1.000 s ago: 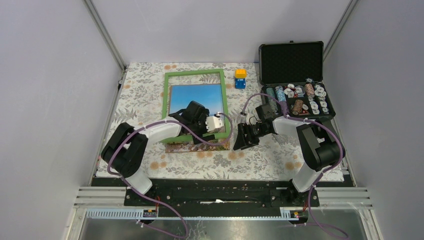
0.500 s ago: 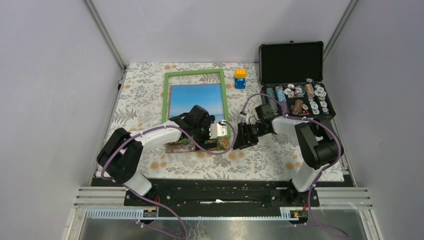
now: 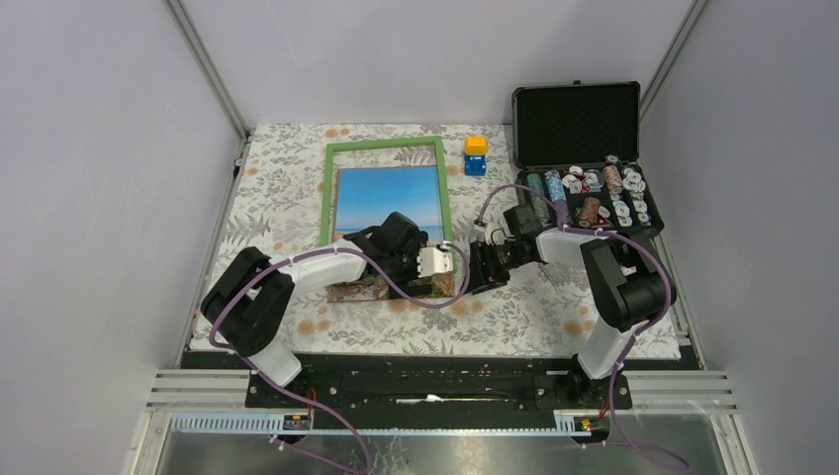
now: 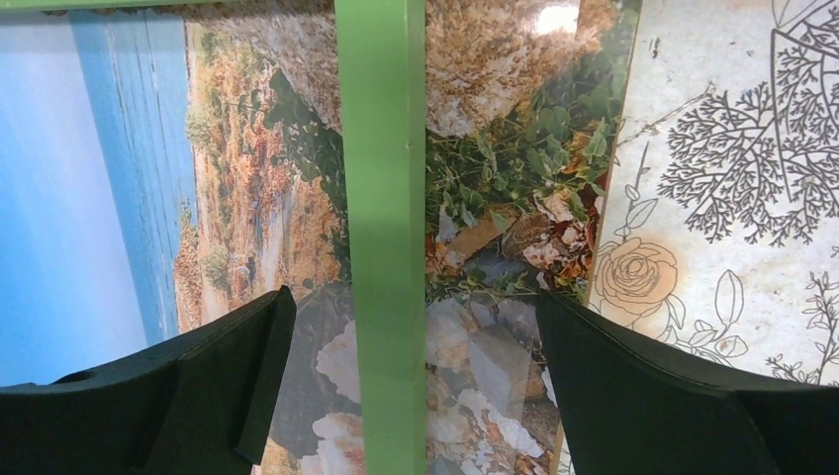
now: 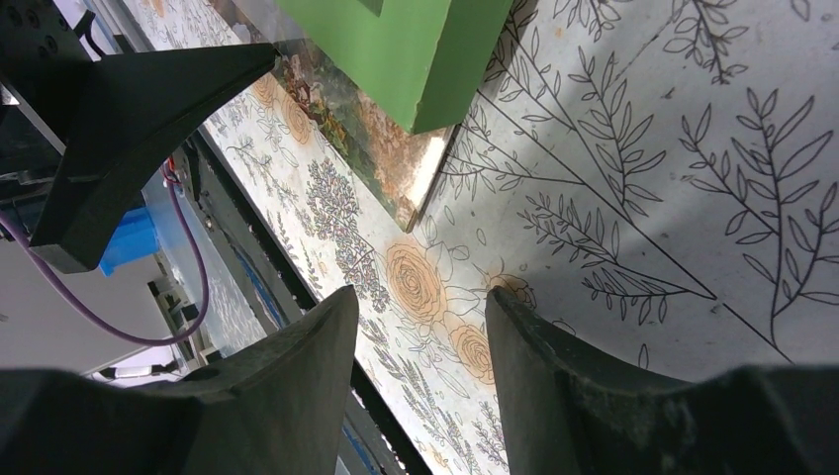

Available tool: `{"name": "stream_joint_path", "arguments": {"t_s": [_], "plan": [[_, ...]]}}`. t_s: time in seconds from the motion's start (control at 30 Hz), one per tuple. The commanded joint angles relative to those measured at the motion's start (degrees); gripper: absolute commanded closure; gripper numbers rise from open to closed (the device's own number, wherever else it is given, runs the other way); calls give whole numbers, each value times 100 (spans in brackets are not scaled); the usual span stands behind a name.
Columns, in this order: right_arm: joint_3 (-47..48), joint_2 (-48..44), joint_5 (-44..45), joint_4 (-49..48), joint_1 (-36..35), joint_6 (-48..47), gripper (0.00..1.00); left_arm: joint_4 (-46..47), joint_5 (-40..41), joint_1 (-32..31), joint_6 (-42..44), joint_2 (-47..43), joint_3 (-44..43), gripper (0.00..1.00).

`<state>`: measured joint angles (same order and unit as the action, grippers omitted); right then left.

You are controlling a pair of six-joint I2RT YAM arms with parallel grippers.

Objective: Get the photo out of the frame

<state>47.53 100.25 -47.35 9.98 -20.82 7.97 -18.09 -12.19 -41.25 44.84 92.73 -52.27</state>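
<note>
Gaping, left end effector (image 4: 413, 307) and right end effector (image 5: 420, 297) overhang grey-walled floral cloth (image 3: 277, 188).

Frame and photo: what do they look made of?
Frame: matte green, likely painted wood or board; flat even colour, thick square-cut corner in the right wrist view. Photo: glossy printed sheet, paper or film unclear; bright glare spot on it.
</note>
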Motion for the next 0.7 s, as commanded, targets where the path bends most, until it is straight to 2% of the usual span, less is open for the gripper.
{"name": "stream_joint_path", "arguments": {"t_s": [0.0,0.27,0.67], "plan": [[119,50,178,-21,25,-25,43,429,424,-22,-64,124,24,1],[99,21,190,-13,27,-56,44,783,704,19,-138,133,-25,3],[235,318,-243,-269,9,239,47,747,507,27,-252,-37,173,1]]}}
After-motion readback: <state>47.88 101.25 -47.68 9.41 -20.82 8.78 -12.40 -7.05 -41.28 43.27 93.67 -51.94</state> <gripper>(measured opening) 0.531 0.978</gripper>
